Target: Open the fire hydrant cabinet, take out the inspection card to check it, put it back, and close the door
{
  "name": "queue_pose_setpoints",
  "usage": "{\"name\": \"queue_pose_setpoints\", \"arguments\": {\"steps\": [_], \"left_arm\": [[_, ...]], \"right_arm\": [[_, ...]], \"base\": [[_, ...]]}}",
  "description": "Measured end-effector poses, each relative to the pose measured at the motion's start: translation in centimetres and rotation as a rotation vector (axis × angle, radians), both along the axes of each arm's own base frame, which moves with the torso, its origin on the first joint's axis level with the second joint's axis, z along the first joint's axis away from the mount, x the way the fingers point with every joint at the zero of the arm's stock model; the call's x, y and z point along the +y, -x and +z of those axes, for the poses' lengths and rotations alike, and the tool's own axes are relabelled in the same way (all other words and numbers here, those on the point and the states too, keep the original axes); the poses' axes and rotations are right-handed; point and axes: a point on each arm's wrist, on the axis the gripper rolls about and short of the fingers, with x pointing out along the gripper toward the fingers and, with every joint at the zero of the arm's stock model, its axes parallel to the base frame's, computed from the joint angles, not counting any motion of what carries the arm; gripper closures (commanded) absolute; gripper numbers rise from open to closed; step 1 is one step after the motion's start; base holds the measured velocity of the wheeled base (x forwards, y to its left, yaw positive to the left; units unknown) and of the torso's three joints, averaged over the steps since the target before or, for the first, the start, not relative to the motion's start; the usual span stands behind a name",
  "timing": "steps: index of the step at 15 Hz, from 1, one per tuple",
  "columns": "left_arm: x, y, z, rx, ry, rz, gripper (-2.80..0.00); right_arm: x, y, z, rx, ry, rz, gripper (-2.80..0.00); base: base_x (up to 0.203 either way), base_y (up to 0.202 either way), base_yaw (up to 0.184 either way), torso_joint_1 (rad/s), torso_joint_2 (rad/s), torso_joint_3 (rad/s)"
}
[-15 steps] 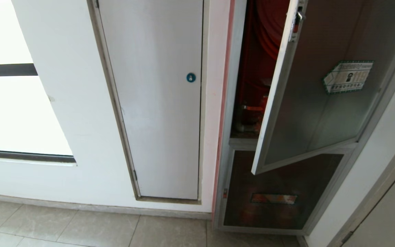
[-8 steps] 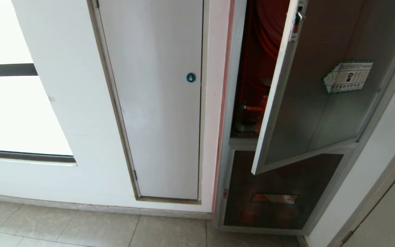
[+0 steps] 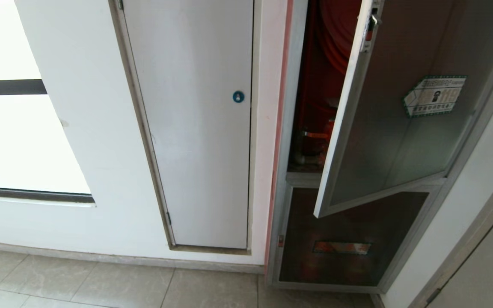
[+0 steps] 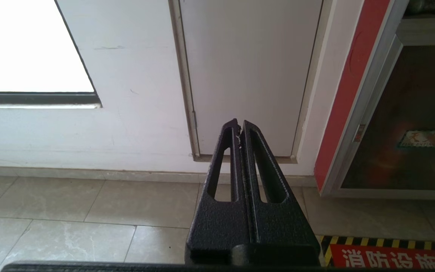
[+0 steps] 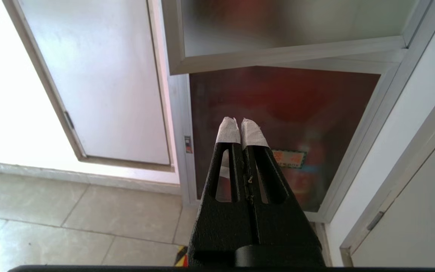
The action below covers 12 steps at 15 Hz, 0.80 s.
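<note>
Fire hydrant cabinet at right, door swung partly open, red inside visible. Left gripper and right gripper both closed, empty, parked low.

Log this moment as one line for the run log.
door: ajar | fire hydrant cabinet: red interior showing | inspection card: not seen | left gripper: shut, empty | right gripper: shut, empty

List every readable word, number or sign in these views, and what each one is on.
"消防设施": red floor sign with yellow-black hazard border.
"119": green-bordered white sticker on the dark tinted glass door; remaining print too small.
Red label on the smaller lower dark pane: blurred, unreadable.
</note>
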Motion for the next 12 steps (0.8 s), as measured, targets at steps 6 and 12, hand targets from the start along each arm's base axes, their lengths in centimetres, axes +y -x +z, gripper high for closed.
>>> {"name": "queue_pose_setpoints", "arguments": {"steps": [6,12], "left_arm": [[0.0,0.0,0.0,0.0,0.0,0.0,0.0],[0.0,0.0,0.0,0.0,0.0,0.0,0.0]], "right_arm": [[0.2,-0.6,5.5,0.006,0.005,0.089,0.0],[0.7,-6.4,13.1,0.029,0.039,0.257,0.0]], "base": [[0.0,0.0,0.0,0.0,0.0,0.0],[0.0,0.0,0.0,0.0,0.0,0.0]]}}
